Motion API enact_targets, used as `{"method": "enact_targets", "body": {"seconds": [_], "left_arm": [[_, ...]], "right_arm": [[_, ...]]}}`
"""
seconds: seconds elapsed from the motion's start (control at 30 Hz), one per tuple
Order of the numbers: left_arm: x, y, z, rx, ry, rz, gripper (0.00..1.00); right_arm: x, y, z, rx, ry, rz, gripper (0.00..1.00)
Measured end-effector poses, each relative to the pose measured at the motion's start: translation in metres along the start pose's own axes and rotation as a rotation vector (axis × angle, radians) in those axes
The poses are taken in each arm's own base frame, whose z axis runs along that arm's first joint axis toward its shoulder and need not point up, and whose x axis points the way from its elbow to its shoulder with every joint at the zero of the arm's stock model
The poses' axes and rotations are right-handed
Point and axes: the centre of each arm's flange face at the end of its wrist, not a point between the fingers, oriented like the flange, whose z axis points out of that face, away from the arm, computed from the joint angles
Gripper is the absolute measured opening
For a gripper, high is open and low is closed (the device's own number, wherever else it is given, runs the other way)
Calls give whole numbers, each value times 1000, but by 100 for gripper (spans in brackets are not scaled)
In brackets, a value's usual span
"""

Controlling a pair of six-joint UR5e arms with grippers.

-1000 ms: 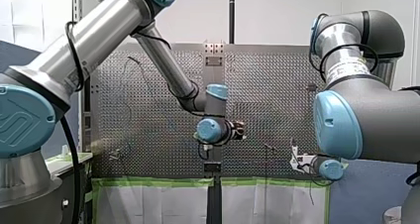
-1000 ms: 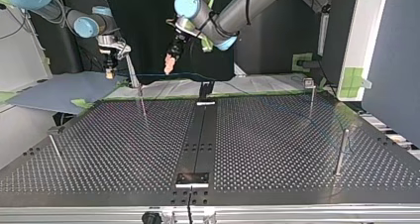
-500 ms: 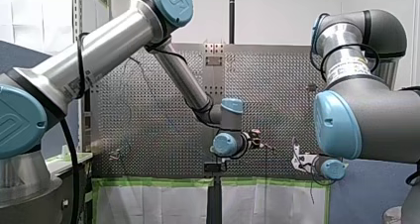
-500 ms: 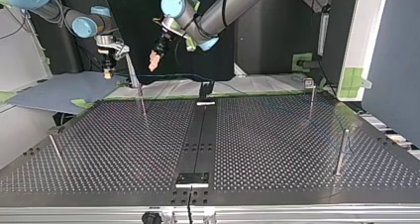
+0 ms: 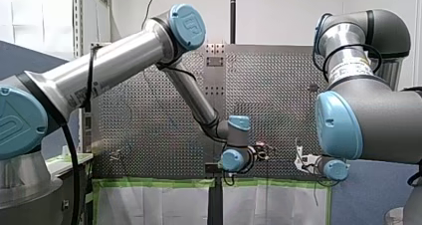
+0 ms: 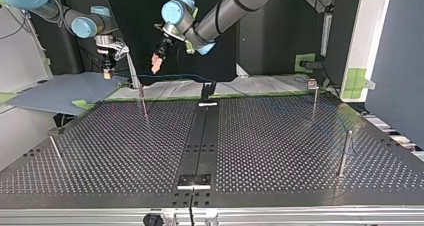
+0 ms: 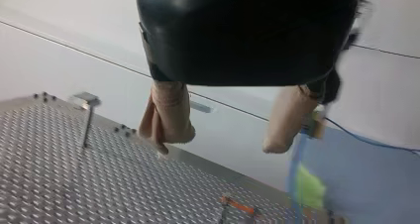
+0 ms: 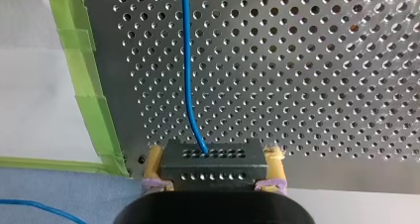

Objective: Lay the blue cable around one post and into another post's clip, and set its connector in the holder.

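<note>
My right gripper (image 8: 214, 165) has its yellow-padded fingers (image 8: 154, 165) clamped on the black connector (image 8: 213, 154), the blue cable (image 8: 187, 60) runs ahead over the perforated surface (image 8: 322, 85), and beyond it my left gripper (image 7: 221, 142) hangs open and empty; I'd lower it astride the cable and close gently, keeping slack.

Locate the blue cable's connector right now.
In the right wrist view the connector is clamped between my right gripper's yellow pads, in front of the perforated panel's corner beside the green tape, with the blue cable running out of it ahead.
</note>
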Motion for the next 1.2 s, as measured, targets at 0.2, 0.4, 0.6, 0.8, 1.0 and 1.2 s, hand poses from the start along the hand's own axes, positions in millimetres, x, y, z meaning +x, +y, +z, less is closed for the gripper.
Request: {"method": "enact_targets", "body": {"seconds": [0.2, 0.4, 0.6, 0.8, 1.0, 1.2], "left_arm": [[32, 17, 2, -29, 34, 3, 100], [53, 26, 13, -43, 45, 3, 100], [75, 32, 24, -44, 49, 8, 100], [104, 48, 23, -81, 94, 37, 100], [142, 69, 8, -122, 144, 96, 100], [150, 65, 2, -126, 151, 135, 100]], "right_arm": [[1, 3, 0, -4, 5, 0, 0], [0, 3, 0, -3, 3, -2, 0], [0, 3, 0, -3, -2, -6, 0], [-1, 3, -1, -5, -9, -11, 0], [-1, 3, -1, -3, -7, -7, 0], [0, 5, 0, -4, -1, 2, 0]]}}
